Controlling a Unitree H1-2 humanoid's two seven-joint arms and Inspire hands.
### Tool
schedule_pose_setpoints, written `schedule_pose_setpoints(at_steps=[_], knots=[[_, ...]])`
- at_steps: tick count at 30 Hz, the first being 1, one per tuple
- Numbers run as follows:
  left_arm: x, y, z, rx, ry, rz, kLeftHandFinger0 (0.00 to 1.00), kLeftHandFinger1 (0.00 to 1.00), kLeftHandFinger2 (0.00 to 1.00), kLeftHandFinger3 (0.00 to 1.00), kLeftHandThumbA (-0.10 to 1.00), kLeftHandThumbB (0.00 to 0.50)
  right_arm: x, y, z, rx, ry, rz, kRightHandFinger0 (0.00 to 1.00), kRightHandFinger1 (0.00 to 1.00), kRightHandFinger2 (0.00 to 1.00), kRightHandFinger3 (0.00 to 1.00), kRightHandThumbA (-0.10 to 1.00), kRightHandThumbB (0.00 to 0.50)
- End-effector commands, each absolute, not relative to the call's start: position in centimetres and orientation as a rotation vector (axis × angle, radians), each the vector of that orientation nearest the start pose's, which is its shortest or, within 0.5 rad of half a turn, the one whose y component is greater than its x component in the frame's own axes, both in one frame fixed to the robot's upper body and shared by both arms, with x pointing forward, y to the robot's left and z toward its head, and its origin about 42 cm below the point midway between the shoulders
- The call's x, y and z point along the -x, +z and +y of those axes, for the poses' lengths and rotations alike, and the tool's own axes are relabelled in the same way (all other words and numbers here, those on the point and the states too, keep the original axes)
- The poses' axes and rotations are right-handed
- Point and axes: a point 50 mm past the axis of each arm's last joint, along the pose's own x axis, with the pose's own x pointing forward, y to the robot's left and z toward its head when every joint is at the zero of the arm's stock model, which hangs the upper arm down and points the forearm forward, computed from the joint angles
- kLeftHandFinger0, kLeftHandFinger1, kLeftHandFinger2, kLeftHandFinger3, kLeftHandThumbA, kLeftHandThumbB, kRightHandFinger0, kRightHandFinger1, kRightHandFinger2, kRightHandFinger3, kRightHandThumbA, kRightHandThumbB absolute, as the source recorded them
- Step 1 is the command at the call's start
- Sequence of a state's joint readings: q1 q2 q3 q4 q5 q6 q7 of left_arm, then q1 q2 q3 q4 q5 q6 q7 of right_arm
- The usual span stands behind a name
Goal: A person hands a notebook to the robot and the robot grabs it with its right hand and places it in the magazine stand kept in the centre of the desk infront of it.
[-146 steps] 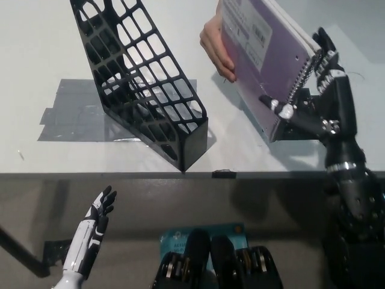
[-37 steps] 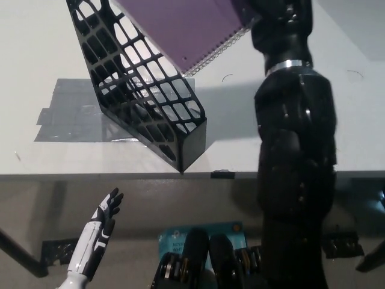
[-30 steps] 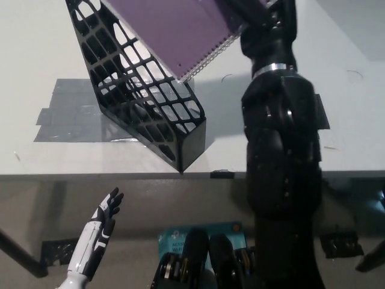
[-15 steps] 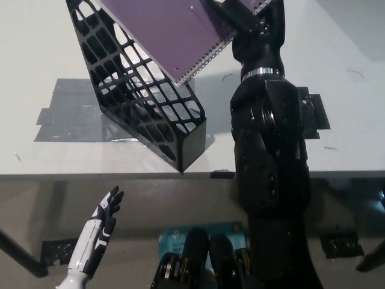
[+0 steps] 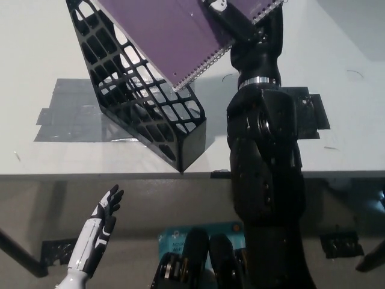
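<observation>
One desk (image 5: 54, 48), one black lattice magazine stand (image 5: 144, 102) at its centre, one purple spiral notebook (image 5: 174, 36). My right robot hand (image 5: 231, 18) clasps the notebook near its wire spine, holding it tilted over the stand's open top; whether its lower edge is inside is unclear. It looks light, fairly stiff, best held beside the spine. My white left robot hand (image 5: 99, 226) rests spread, below the desk edge.

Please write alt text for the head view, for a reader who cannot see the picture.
The robot's black right hand holds a purple spiral notebook tilted over the open top of a black mesh magazine stand on a white desk. The white left hand rests open below the desk edge at lower left.
</observation>
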State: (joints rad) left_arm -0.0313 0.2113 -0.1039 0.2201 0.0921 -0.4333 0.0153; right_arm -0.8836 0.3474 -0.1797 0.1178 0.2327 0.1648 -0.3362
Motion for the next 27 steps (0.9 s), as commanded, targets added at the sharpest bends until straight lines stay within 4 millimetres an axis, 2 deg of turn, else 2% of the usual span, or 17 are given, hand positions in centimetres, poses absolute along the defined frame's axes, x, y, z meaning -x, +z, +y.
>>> schedule_pose_setpoints(at_steps=[1,10,16,27], knots=[[-28.5,8.3,25.5,-0.287,-0.165,-0.291,0.99,1.0,1.0,1.0,0.99,0.5,-43.3,40.6,-3.6,-0.725,0.066,-0.505,0.0,0.0,0.0,0.0,0.84,0.015],[-28.9,8.7,25.5,-0.299,-0.167,-0.305,0.99,1.0,1.0,1.0,1.0,0.5,-43.3,39.6,-2.8,-0.69,0.061,-0.507,0.0,0.0,0.0,0.0,0.82,0.009],[-27.5,8.0,25.0,-0.29,-0.174,-0.283,1.0,1.0,1.0,1.0,1.0,0.5,-42.0,36.9,-2.1,-0.635,0.04,-0.471,0.0,0.0,0.0,0.0,0.82,0.02],[-28.2,8.6,25.0,-0.298,-0.173,-0.306,0.98,1.0,1.0,1.0,1.0,0.5,-42.4,36.1,-1.2,-0.581,0.025,-0.466,0.0,0.0,0.03,0.04,0.84,0.0]])
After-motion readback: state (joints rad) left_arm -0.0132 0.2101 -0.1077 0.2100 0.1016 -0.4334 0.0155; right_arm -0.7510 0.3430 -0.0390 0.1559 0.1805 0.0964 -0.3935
